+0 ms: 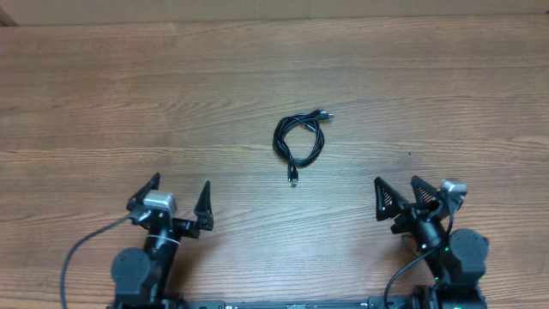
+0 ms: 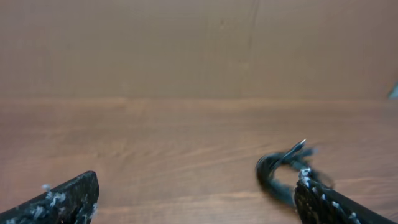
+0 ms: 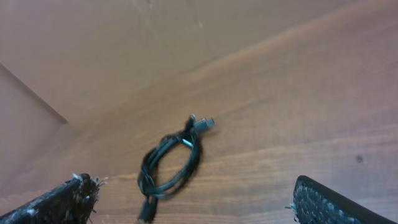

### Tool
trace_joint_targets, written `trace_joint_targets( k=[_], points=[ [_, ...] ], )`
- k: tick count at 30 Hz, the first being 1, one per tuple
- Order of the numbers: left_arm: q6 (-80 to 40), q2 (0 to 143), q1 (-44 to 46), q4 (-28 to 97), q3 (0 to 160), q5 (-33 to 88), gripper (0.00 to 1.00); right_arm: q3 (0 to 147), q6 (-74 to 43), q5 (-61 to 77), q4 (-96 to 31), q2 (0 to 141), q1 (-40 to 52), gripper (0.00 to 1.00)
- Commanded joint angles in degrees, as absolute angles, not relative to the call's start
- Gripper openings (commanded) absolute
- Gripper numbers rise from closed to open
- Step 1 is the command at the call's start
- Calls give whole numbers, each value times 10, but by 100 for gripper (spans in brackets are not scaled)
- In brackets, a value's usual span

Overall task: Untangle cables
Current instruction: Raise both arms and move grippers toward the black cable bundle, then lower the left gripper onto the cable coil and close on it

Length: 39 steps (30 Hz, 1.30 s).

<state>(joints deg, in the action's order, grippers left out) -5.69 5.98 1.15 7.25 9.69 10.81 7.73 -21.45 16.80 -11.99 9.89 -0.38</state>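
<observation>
The cables (image 1: 298, 140) lie as one small black coiled bundle at the middle of the wooden table, with plug ends sticking out at the upper right and at the bottom. My left gripper (image 1: 177, 206) stands open near the front left, well short of the bundle. My right gripper (image 1: 401, 197) stands open near the front right, also apart from it. In the left wrist view the cables (image 2: 280, 171) show at the right, partly behind the right fingertip (image 2: 323, 202). From the right wrist the cables (image 3: 171, 167) lie ahead and left of centre, between the spread fingertips (image 3: 62, 200).
The wooden table (image 1: 129, 94) runs to a back edge against a brown wall (image 2: 186, 43). Thick black arm cables (image 1: 81, 249) trail beside both arm bases at the front edge.
</observation>
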Motion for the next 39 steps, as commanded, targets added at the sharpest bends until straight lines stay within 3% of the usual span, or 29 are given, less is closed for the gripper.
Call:
trace_joint_targets(
  k=[1, 6, 11, 17, 21, 27, 33, 39],
  points=[
    [-74, 138, 15, 92, 200, 136, 100, 170, -190, 172, -115, 155, -7, 100],
    [-39, 305, 16, 202, 365, 153, 100, 306, -186, 166, -196, 296, -7, 100],
    [-1, 480, 26, 356, 569, 148, 100, 458, -111, 165, -309, 457, 17, 99],
    [3, 660, 65, 537, 797, 125, 100, 599, -103, 95, -383, 616, 81, 100],
    [0, 763, 97, 630, 905, 133, 100, 639, -104, 119, -377, 671, 106, 100],
    [-7, 840, 111, 641, 918, 201, 100, 639, -73, 194, -374, 676, 108, 100],
    [-96, 934, 139, 636, 918, 52, 100, 639, -74, 131, -424, 676, 108, 100],
    [-160, 1020, 151, 592, 918, 46, 100, 639, -74, 131, -446, 676, 108, 100]
  ],
)
